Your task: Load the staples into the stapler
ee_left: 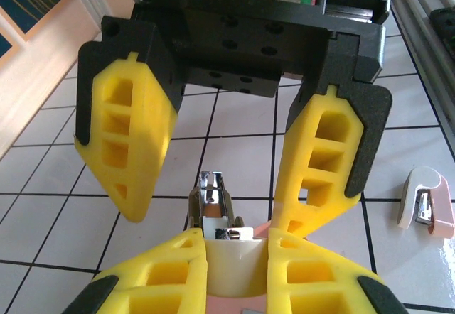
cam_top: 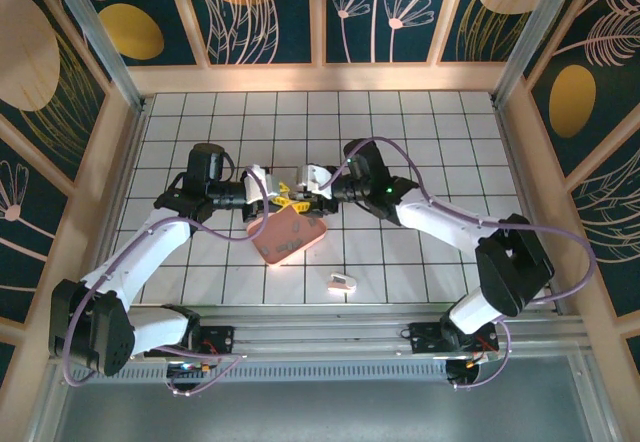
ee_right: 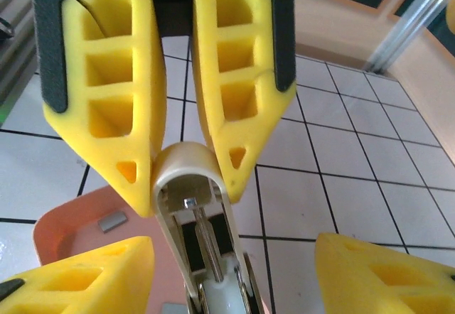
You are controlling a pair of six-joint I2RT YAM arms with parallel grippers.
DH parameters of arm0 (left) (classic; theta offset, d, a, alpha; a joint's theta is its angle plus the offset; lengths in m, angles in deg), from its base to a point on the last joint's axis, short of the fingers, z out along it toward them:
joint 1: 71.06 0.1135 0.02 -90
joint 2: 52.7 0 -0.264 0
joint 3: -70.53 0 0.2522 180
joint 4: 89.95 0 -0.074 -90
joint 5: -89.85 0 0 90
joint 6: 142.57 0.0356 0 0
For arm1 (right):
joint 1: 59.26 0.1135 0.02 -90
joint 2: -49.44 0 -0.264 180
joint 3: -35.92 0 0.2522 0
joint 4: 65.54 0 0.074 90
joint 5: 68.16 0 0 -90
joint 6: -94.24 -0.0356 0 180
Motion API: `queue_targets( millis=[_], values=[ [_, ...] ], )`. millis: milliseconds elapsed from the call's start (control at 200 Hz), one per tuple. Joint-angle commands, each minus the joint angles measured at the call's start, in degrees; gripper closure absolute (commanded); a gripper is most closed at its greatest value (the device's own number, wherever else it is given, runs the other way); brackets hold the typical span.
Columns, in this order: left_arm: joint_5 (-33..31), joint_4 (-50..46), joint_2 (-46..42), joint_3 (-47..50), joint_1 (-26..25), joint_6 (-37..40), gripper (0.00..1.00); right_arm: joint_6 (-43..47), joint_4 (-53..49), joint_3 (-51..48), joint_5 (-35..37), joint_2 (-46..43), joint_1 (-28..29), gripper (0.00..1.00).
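The stapler [ee_left: 213, 193] is held up over the pink tray [cam_top: 290, 240] at the middle of the table. My left gripper [ee_left: 237, 246] is shut on its cream body. In the right wrist view the stapler [ee_right: 183, 172] stands open, showing its spring rod, with the left arm's fingers [ee_right: 234, 79] pinching its rounded end. My right gripper [ee_right: 234, 246] faces the left one, open, its fingers on either side of the stapler and apart from it. Grey staples [ee_right: 112, 221] lie in the tray [ee_right: 64, 229]. In the top view the two grippers meet, left [cam_top: 272, 194] and right [cam_top: 300, 194].
A small pale pink-white staple remover lies on the white tiled table in front of the tray, also visible at the right of the left wrist view [ee_left: 426, 200]. Wooden walls and metal posts enclose the table.
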Motion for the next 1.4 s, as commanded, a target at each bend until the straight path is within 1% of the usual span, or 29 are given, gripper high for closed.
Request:
queue_targets(
  millis=[0, 130, 195, 285, 455, 485, 520, 545, 570, 585, 616, 686, 736, 781, 876, 936, 996, 1101, 1186, 1286, 1396],
  values=[
    [3.35, -0.25, -0.42, -0.5, -0.04, 1.57, 1.0, 2.49, -3.12, 2.59, -4.02, 1.78, 0.38, 0.4],
    [3.86, -0.23, -0.4, -0.56, 0.0, 1.37, 1.0, 3.3, -3.96, 3.09, -4.65, 2.61, 0.37, 0.47],
    [3.86, -0.16, -0.41, -0.52, -0.05, 1.35, 1.0, 3.45, -3.95, 3.09, -4.74, 2.86, 0.38, 0.52],
    [3.93, 0.29, -0.41, -0.4, -0.05, 0.98, 1.0, 3.72, -4.09, 3.18, -4.65, 2.9, 0.3, 0.63],
    [3.61, 1.3, -0.54, -0.15, -0.06, -0.52, 1.0, 2.87, -3.55, 2.69, -4.48, 2.56, -0.22, 0.75],
    [3.33, 1.84, -0.71, 0.16, -0.07, -1.08, 0.91, 1.98, -2.81, 2.26, -4.35, 2.28, -0.38, 0.76],
    [2.96, 2.81, -0.96, 0.51, -0.05, -2.3, 0.78, 0.45, -1.66, 1.45, -4.08, 1.8, -0.73, 0.76],
    [2.53, 3.89, -1.3, 0.91, -0.06, -3.45, 0.63, -0.77, -0.69, 0.7, -3.96, 1.38, -1.03, 0.76],
    [1.94, 4.85, -1.65, 1.32, -0.04, -4.37, 0.44, -2.28, 0.42, -0.33, -3.87, 0.81, -1.38, 0.76],
    [1.58, 5.4, -1.87, 1.55, -0.07, -4.91, 0.37, -3.23, 1.3, -0.94, -3.69, 0.51, -1.57, 0.76],
    [0.86, 6.52, -2.36, 2.2, 0.02, -6.04, 0.34, -5.84, 3.18, -2.39, -3.08, -0.4, -1.99, 0.76],
    [-1.01, 8.71, -3.32, 3.46, -0.05, -8.19, 0.3, -12.74, 7.88, -5.94, -1.83, -2.3, -3.22, 0.76],
    [-2.68, 10.44, -3.78, 4.16, -0.05, -10.32, 0.27, -19.52, 12.12, -8.79, -0.52, -3.68, -4.22, 0.76],
    [-4.01, 11.7, -4.0, 4.61, -0.05, -12.29, 0.25, -25.67, 15.75, -11.16, 1.81, -4.68, -4.96, 0.77],
    [-6.84, 15.18, -4.1, 5.44, -0.06, -17.99, 0.25, -38.51, 19.57, -14.56, 11.08, -5.81, -5.07, 0.77],
    [-9.25, 18.35, -3.88, 6.25, -0.03, -23.55, 0.25, -46.12, 18.66, -14.8, 18.17, -5.43, -4.99, 0.79],
    [-12.28, 21.0, -3.6, 6.94, -0.04, -28.52, 0.25, -52.08, 14.71, -13.32, 24.56, -4.09, -4.98, 0.8],
    [-19.42, 26.11, -3.25, 8.8, -0.01, -37.23, 0.23, -59.02, 5.76, -8.19, 33.71, 0.27, -5.24, 0.8],
    [-20.62, 27.45, -2.46, 9.24, 0.02, -40.55, 0.23, -63.64, 0.19, -4.38, 38.94, 4.33, -5.88, 0.8],
    [-23.18, 27.99, -1.09, 8.85, -0.01, -45.14, 0.23, -68.54, -2.47, -2.1, 42.95, 8.14, -7.07, 0.8],
    [-26.15, 27.97, 0.26, 8.62, -0.01, -48.42, 0.23, -72.22, -2.58, -1.37, 45.98, 11.11, -8.19, 0.8]
  ],
)
